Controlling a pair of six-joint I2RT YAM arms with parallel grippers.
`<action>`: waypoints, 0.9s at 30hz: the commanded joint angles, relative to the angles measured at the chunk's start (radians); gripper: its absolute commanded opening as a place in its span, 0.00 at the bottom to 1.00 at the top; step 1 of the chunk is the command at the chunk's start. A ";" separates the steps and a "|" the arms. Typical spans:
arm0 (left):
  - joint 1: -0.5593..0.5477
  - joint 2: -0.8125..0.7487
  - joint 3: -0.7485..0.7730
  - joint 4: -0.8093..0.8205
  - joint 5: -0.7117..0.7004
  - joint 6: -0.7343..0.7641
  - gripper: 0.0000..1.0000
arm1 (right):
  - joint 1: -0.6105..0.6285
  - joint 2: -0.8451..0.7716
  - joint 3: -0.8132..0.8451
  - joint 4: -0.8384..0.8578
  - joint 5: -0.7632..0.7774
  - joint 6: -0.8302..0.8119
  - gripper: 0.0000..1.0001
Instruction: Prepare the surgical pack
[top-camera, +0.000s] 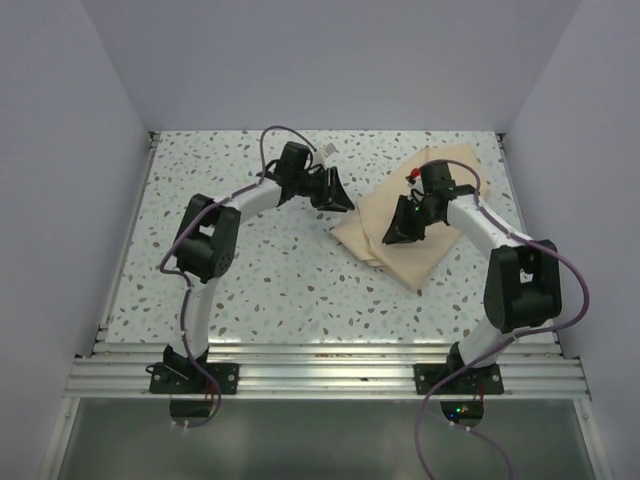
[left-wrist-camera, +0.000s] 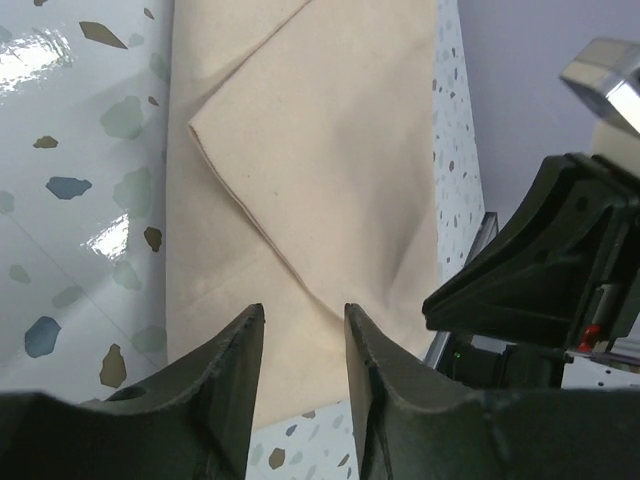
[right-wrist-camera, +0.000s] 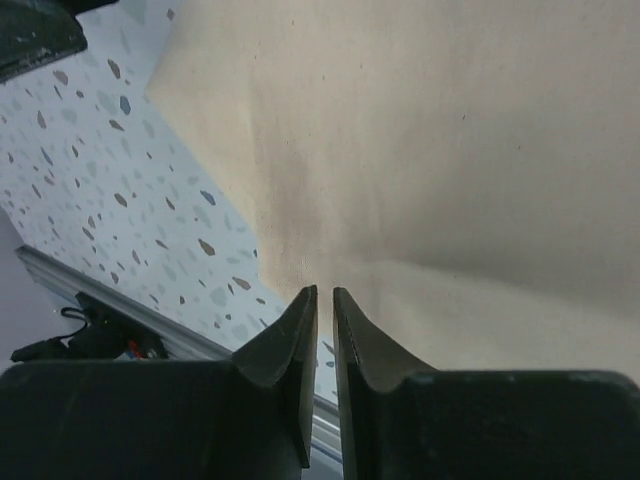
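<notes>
1. Looking down from above: the tan cloth sheet (top-camera: 405, 262) lies folded at the upper right of the desk (top-camera: 280, 270); the left hand (top-camera: 335, 195) hangs by its left corner, the right hand (top-camera: 400, 232) over its middle.
2. Left wrist: the left hand (left-wrist-camera: 303, 310) is spread, with the cloth sheet (left-wrist-camera: 330, 150) showing between its fingers.
3. Right wrist: the right hand (right-wrist-camera: 325, 290) is nearly pressed together at the cloth sheet's (right-wrist-camera: 450, 150) edge; whether it is pinching the cloth, I cannot tell.

white arm links (top-camera: 200, 305), black joints (top-camera: 205, 240), purple cables (top-camera: 578, 290), black gripper fingers (left-wrist-camera: 215, 400)
</notes>
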 joint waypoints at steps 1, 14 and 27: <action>-0.007 -0.044 -0.041 0.127 0.038 -0.064 0.40 | -0.002 -0.041 -0.055 0.062 -0.144 -0.033 0.15; -0.117 -0.068 -0.049 0.183 0.060 -0.089 0.17 | -0.049 -0.079 -0.249 0.094 -0.121 -0.034 0.04; -0.159 0.067 0.087 0.077 0.049 -0.023 0.22 | -0.309 -0.081 0.013 -0.005 0.207 -0.076 0.04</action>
